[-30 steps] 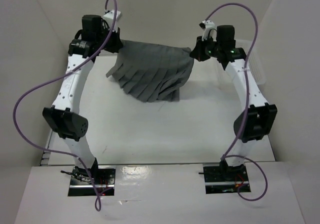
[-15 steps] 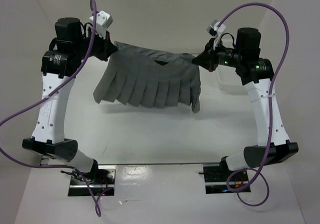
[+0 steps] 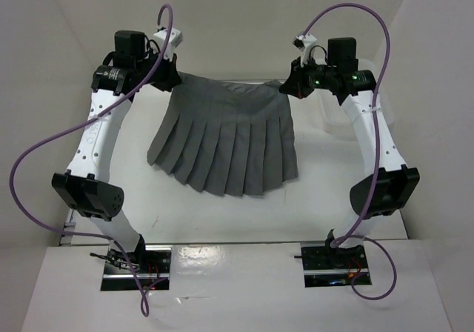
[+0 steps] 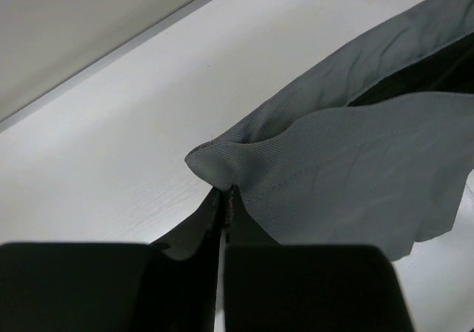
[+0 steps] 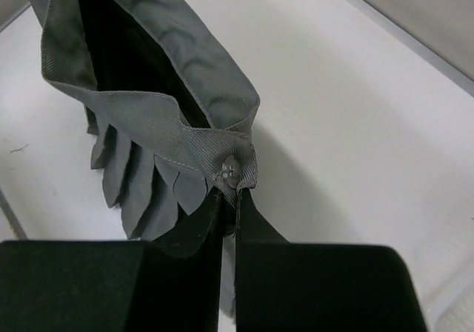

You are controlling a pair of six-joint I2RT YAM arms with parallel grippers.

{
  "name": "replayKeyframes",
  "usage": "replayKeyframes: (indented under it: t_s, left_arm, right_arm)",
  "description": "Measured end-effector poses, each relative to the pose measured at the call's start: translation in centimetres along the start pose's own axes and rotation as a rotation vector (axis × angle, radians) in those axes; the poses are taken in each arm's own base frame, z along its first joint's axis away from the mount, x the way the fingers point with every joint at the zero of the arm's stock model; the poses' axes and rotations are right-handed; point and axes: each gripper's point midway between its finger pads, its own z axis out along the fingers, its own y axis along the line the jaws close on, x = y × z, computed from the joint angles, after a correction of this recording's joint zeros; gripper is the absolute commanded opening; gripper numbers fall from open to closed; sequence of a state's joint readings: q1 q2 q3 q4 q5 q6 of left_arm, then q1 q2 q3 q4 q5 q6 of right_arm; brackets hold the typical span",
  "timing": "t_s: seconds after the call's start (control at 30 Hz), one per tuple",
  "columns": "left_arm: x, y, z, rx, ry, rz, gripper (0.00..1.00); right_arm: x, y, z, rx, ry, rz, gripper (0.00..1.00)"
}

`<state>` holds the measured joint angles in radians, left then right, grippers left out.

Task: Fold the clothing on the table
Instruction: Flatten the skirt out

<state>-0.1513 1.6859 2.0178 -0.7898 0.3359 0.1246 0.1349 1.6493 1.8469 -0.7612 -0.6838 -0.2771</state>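
The clothing (image 3: 226, 143), a dark grey pleated skirt, is stretched by its waistband between my two grippers at the far side of the white table (image 3: 215, 213). Its pleats fan toward the near side, with the hem in the air above the tabletop. My left gripper (image 3: 172, 78) is shut on the waistband's left corner (image 4: 222, 161). My right gripper (image 3: 289, 87) is shut on the right corner, just below a small button (image 5: 231, 170). The waistband (image 5: 133, 117) hangs open like a loop in the right wrist view.
A white plastic basket (image 3: 333, 121) stands at the back right, partly behind the right arm. White walls close in the table on three sides. Purple cables loop off both arms. A metal rail (image 3: 237, 243) runs along the near edge by the arm bases.
Both arms swung outward and back in while holding the skirt. The bunched skirt has been pulled out wide, and its hem now hangs further toward the near side.
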Motion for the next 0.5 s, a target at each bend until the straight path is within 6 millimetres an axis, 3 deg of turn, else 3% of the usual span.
replayKeyframes:
  t_s: [0.1, 0.23, 0.4, 0.5]
  left_arm:
    - [0.2, 0.7, 0.8, -0.022, 0.016, -0.006, 0.00]
    - [-1.6, 1.1, -0.1, -0.052, -0.031, 0.009, 0.00]
    - [-3.1, 0.1, -3.5, -0.070, -0.096, 0.016, 0.00]
    - [-3.0, -1.5, -6.6, -0.061, -0.129, 0.035, 0.00]
  right_arm:
    - [-0.2, -1.0, 0.3, 0.039, 0.004, 0.004, 0.00]
    - [-2.0, -1.1, -0.6, 0.075, -0.036, -0.024, 0.00]
    - [-3.4, 0.4, -2.9, 0.092, -0.085, -0.057, 0.00]
    - [-3.8, 2.7, -5.1, 0.070, -0.119, -0.090, 0.00]
